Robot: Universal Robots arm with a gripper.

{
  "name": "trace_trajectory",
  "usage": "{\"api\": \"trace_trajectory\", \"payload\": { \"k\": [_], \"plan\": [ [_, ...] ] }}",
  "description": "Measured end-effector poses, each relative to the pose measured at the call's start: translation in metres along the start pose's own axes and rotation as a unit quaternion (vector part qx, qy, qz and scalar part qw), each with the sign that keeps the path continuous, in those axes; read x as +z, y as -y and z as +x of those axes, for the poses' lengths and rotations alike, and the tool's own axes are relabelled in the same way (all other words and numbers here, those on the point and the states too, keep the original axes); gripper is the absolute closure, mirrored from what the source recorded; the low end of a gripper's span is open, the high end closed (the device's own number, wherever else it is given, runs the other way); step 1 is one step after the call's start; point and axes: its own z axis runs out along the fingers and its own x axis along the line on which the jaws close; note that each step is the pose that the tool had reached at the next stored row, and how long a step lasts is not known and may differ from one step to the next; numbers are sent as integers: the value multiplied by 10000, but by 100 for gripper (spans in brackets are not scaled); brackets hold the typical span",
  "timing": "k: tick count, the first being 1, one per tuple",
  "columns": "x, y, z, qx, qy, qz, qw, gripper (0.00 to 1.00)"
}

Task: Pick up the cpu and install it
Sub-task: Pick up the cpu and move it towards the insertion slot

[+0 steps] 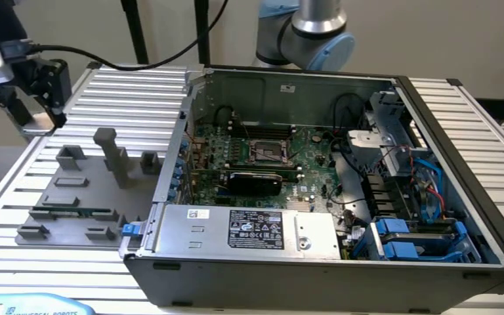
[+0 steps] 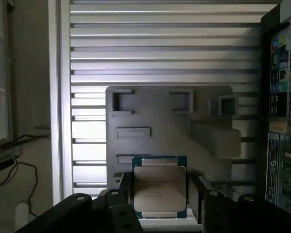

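- Gripper (image 2: 160,196) clenched on the cpu (image 2: 160,184), with a dark finger (image 2: 125,194) against each of two opposite edges. Gripping by the edges likely keeps the flat faces untouched.
- Cpu is carried level in the air over the grey tray (image 2: 165,121), well apart from its blocks and recesses.
- It is a flat square with a silvery-grey metal lid bearing faint print and a thin greenish rim.
- Beyond, on the exterior view's right, the open computer case (image 1: 322,275) holds the green board (image 1: 314,147). Its dark metal-framed socket (image 1: 265,152) is well apart from the tray, with no chip in it that I can make out.
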Motion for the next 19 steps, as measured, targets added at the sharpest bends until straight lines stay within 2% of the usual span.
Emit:
{"api": "trace_trajectory", "payload": {
  "k": [5, 9, 14, 19],
  "plan": [
    [-222, -9, -232, 0, -4, 1, 10000, 45],
    [-356, -15, -415, 0, -13, 1, 10000, 45],
    [-417, -21, -644, 0, -17, -6, 10000, 45],
    [-430, -26, -872, 1, -18, -39, 10000, 45]
  ]
}}
